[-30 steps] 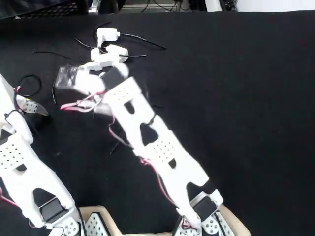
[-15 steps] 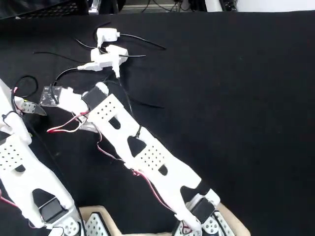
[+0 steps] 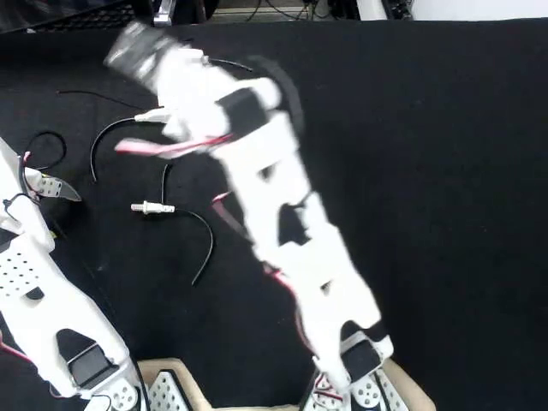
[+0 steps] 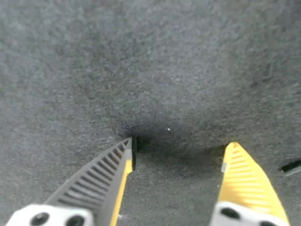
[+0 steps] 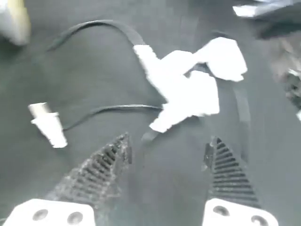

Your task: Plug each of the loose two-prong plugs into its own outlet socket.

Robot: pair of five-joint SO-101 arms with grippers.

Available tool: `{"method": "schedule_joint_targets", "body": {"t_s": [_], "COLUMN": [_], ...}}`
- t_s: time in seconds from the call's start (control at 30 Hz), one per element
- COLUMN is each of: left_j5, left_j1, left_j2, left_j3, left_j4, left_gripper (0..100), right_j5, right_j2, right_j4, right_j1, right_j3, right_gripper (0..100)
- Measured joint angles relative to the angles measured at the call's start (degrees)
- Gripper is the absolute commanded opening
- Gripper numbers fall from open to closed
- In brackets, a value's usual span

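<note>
A loose white two-prong plug [image 3: 152,207] lies on the black cloth at mid-left, its black cable curling toward the front. The right wrist view shows it too, as plug [image 5: 47,125]. A cluster of white socket blocks and plugs [image 5: 188,89] lies just ahead of my right gripper [image 5: 167,146], which is open and holds nothing. My right arm [image 3: 257,171] stretches to the far left corner and covers most of that cluster; a plug tip [image 3: 150,113] pokes out beside it. My left gripper [image 4: 178,148] rests open on bare cloth near the left edge, seen from above as gripper [image 3: 60,188].
A black cable loop [image 3: 47,141] lies near the left arm. Another black cable [image 3: 98,145] arcs from the covered cluster toward the left. The table's right half is bare black cloth [image 3: 445,171].
My right arm has swung from the mid-left, near the left gripper, to the far back-left over the socket cluster, uncovering the loose plug. The left arm has stayed put.
</note>
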Motion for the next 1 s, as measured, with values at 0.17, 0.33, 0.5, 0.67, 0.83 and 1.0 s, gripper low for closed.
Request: {"method": "schedule_joint_targets", "body": {"t_s": [0.17, 0.33, 0.5, 0.67, 0.83, 1.0], "left_j5": [0.0, 0.0, -1.8, -11.0, -19.6, -30.1], "left_j1": [0.0, 0.0, -2.1, -12.0, -19.8, -20.9], "left_j2": [0.0, 0.0, 0.0, 0.8, 1.1, 3.3], "left_j3": [0.0, 0.0, -3.5, -18.8, -40.9, -53.0], "left_j4": [0.0, 0.0, 0.4, 4.9, 6.6, 3.9], "left_gripper": [30, 30, 30, 30, 30, 30], "right_j5": [-2.4, -11.7, -19.5, -24.4, -24.4, -24.4], "right_j2": [-5.2, -6.2, -6.2, -6.2, -6.2, -2.7], "right_j4": [0.0, 0.0, 0.0, 0.0, -0.3, -2.4], "right_j1": [9.6, 17.9, 22.9, 24.1, 24.2, 23.5], "right_j3": [0.0, 0.0, 0.0, 5.7, 20.2, 29.4], "right_gripper": [25.4, 25.4, 25.4, 25.4, 25.4, 25.4]}}
